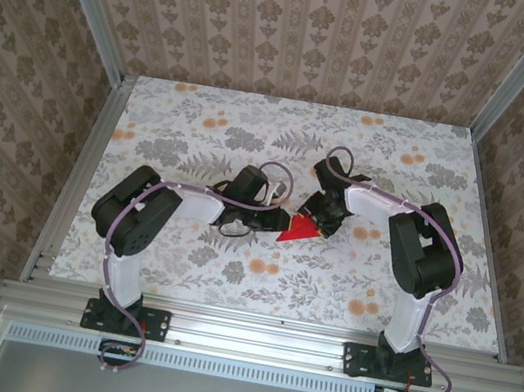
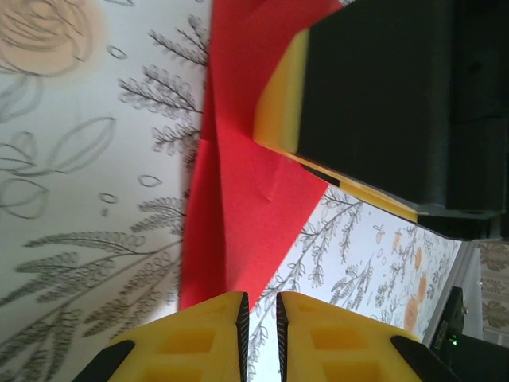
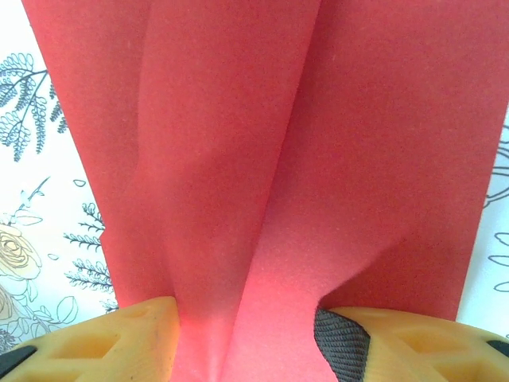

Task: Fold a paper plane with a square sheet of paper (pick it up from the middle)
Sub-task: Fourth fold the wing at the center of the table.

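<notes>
The square sheet of paper (image 1: 299, 230), bright red and folded into a creased angular shape, lies at the middle of the table between my two grippers. My right gripper (image 3: 246, 314) is part open around a raised fold of the paper (image 3: 318, 159), which bunches up between its fingers. One finger of that right gripper (image 2: 374, 95) rests over the far part of the paper (image 2: 246, 207) in the left wrist view. My left gripper (image 2: 260, 298) stands just off the sheet's near pointed corner. Its jaws are a narrow gap apart with only the table between them.
The table (image 1: 202, 135) has a grey leaf and orange flower pattern. Metal rails (image 1: 248, 331) run along its near edge, and patterned walls (image 1: 303, 21) close the back and sides. Both arms reach inward, meeting at the table's middle.
</notes>
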Action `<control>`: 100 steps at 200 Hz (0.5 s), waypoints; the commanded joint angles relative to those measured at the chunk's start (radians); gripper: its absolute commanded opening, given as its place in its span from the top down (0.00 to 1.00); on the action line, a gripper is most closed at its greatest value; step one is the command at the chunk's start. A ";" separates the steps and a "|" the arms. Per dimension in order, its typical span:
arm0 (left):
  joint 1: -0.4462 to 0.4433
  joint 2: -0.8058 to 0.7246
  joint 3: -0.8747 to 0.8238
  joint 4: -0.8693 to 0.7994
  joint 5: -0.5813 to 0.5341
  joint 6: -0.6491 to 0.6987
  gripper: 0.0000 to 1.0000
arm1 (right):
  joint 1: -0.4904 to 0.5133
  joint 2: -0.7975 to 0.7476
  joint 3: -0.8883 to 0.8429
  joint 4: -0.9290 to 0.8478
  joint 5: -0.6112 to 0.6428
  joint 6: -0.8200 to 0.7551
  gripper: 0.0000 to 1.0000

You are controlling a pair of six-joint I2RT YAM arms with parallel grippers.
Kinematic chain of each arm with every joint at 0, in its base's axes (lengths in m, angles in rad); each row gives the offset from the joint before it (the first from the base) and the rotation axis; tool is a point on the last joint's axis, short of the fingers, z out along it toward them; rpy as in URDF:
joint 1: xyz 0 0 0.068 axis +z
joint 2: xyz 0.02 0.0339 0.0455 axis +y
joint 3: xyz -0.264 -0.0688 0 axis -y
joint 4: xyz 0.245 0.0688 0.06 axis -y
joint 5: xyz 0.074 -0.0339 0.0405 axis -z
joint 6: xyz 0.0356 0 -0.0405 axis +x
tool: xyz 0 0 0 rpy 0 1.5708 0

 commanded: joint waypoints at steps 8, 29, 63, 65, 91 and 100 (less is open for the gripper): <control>-0.014 0.013 0.028 -0.011 0.022 0.013 0.81 | -0.019 0.188 -0.116 -0.231 0.195 0.013 0.43; -0.013 0.027 0.028 -0.028 0.035 0.020 0.81 | -0.019 0.189 -0.116 -0.230 0.194 0.015 0.43; -0.014 0.035 0.040 -0.084 0.012 0.047 0.81 | -0.019 0.191 -0.119 -0.227 0.192 0.017 0.44; -0.014 0.036 0.041 -0.091 0.011 0.049 0.81 | -0.019 0.190 -0.118 -0.227 0.192 0.017 0.44; -0.010 0.033 0.047 -0.122 -0.015 0.062 0.82 | -0.019 0.195 -0.122 -0.225 0.191 0.018 0.44; -0.008 0.032 0.048 -0.130 -0.024 0.063 0.82 | -0.018 0.195 -0.123 -0.224 0.192 0.018 0.44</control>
